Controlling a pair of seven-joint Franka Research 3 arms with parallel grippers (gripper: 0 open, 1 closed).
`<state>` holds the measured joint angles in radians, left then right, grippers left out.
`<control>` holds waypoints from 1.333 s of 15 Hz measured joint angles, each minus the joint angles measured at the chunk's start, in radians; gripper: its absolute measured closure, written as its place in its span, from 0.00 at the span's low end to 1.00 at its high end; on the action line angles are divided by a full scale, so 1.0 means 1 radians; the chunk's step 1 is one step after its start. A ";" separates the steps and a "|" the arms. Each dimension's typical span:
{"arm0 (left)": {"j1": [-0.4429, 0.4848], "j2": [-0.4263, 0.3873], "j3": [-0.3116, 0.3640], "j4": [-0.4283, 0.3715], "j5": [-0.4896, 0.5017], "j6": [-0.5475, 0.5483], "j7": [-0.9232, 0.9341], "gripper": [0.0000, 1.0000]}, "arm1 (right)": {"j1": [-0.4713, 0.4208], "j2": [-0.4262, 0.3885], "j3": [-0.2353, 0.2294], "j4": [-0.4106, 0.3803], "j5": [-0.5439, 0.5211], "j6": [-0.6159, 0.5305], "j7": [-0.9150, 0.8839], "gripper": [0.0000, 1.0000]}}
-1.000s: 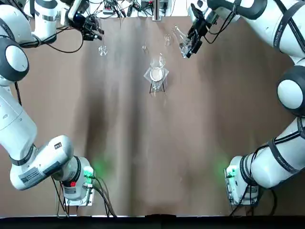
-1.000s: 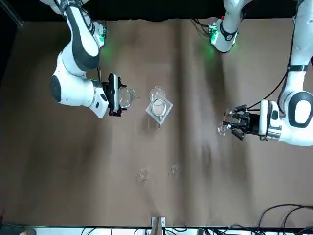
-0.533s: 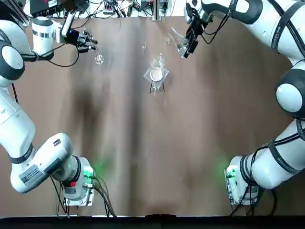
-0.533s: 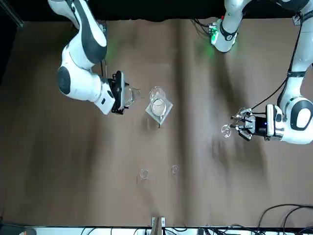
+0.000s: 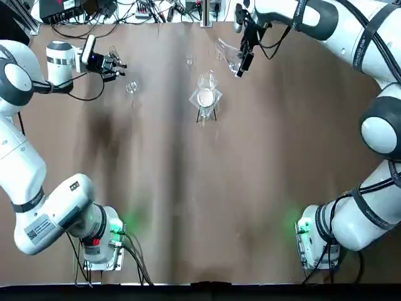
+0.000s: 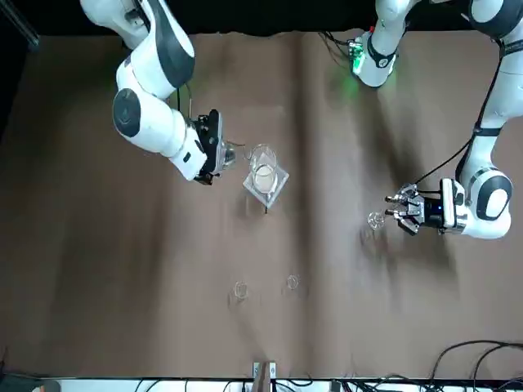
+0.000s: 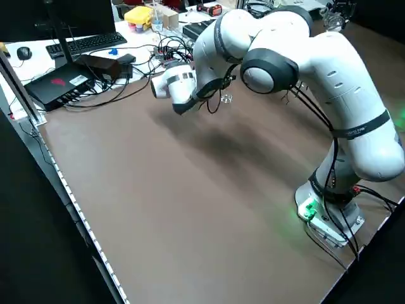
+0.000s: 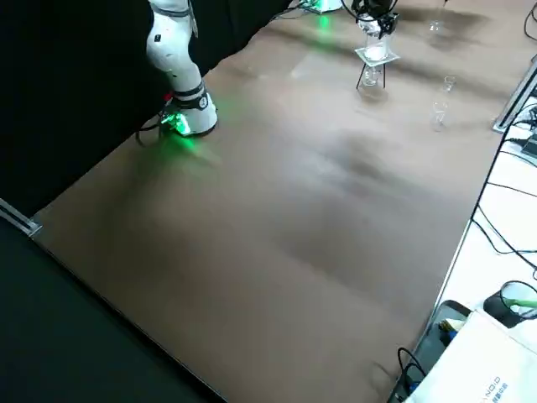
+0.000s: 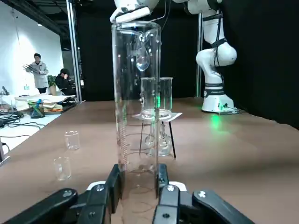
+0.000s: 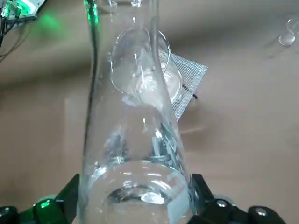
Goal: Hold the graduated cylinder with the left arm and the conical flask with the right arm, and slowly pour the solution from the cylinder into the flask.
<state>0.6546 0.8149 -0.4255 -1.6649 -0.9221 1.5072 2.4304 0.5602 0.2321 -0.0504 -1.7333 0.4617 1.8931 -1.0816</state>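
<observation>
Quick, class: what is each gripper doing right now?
Left gripper: shut on the graduated cylinder.
Right gripper: shut on the conical flask.

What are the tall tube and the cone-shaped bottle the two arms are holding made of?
Both look like clear glass. The cylinder in the left gripper is see-through, with printed marks and bright glints. The flask in the right gripper is transparent and glossy.

**Glassware and grippers counted around the tripod**

One graduated cylinder (image 9: 136, 93) and one conical flask (image 10: 135, 154) are counted. One beaker on a tripod (image 5: 206, 97) is seen mid-table; two tiny glass vials (image 6: 240, 289) are found beyond it, toward the far edge. Two grippers are counted: left gripper (image 9: 137, 186) and right gripper (image 5: 243, 58).
</observation>
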 joint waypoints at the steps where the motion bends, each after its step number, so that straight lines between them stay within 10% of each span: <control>1: 0.000 0.006 0.009 0.000 0.000 0.000 0.015 0.66 | 0.008 0.000 0.000 0.005 -0.011 0.000 0.014 0.04; 20: -0.005 0.078 0.066 0.002 0.000 0.040 0.102 0.61 | 0.126 0.000 0.001 0.024 -0.256 -0.002 0.213 0.04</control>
<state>0.6500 0.8933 -0.3594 -1.6634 -0.9220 1.5470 2.5323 0.6863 0.2322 -0.0499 -1.7097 0.2053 1.8914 -0.8685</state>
